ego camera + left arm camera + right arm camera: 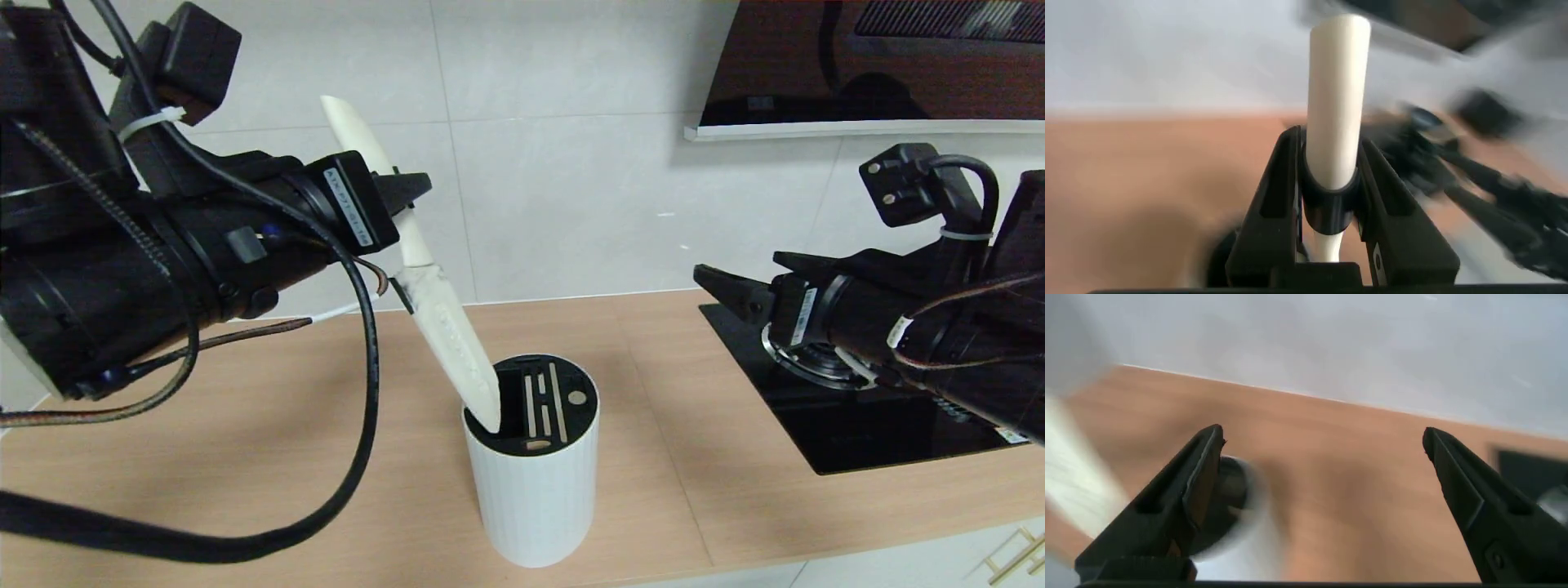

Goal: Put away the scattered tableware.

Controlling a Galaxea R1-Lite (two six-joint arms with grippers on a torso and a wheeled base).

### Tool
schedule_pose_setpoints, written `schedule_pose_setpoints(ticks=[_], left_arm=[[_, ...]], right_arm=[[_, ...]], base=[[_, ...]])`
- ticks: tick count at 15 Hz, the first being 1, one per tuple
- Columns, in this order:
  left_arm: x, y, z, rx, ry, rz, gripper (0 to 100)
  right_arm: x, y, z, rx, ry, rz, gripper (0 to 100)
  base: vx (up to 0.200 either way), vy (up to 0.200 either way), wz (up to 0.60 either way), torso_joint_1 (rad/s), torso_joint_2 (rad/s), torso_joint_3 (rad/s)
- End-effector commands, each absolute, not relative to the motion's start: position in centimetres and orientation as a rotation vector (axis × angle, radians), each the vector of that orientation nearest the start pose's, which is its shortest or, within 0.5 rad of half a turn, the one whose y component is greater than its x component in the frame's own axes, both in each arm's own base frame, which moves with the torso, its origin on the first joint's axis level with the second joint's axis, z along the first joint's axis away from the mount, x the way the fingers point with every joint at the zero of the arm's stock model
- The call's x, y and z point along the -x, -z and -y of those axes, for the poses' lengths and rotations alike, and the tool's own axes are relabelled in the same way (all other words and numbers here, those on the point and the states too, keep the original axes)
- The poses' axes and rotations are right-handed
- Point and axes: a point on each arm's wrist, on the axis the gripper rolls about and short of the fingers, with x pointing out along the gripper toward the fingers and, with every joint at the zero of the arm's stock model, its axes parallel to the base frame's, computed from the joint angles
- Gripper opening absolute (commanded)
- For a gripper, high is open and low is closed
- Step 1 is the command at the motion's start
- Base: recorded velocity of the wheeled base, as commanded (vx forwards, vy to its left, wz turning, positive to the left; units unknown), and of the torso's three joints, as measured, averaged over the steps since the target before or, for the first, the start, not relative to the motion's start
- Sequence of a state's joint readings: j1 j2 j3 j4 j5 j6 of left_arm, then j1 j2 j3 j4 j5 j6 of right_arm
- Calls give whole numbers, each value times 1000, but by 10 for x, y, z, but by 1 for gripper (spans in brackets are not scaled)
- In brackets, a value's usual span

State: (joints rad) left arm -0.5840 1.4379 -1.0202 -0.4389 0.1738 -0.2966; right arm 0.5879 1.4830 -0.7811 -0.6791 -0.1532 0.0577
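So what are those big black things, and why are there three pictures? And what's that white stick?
The black things are a robot's two arms. Each one ends in a gripper, which is like a hand with two fingers. The big picture comes from a camera on the robot's head, looking down at a wooden counter. The two small pictures come from cameras on the robot's wrists, so each one looks out past that arm's own fingers.

The left gripper is shut on the white stick. It looks like a white knife, tilted, with its tip in an opening at the top of a white holder that stands on the counter. The right gripper is open and holds nothing. It hangs above a black cooktop.
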Motion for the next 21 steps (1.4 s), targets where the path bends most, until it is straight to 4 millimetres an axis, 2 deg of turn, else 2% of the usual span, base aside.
schedule_pose_setpoints(ticks=[1,6,8,10,14,21], left_arm=[[-211,-305,137,277,364,-16,0],[-190,-295,181,219,174,-20,0],[-198,-282,196,159,58,-27,0],[-209,-286,208,165,51,28,0],[-224,-270,224,117,-1,18,0],[-223,-266,232,130,15,29,0]], right_arm=[[-223,-231,-133,-37,-398,-67,100],[-227,-220,-136,-23,-397,-104,100],[-228,-216,-137,-18,-398,-117,100],[-229,-214,-138,-14,-398,-126,100],[-229,-212,-138,-9,-398,-133,100],[-231,-206,-139,-2,-397,-153,100]], base=[[0,0,0,0,0,0],[0,0,0,0,0,0],[0,0,0,0,0,0],[0,0,0,0,0,0],[0,0,0,0,0,0],[0,0,0,0,0,0]])
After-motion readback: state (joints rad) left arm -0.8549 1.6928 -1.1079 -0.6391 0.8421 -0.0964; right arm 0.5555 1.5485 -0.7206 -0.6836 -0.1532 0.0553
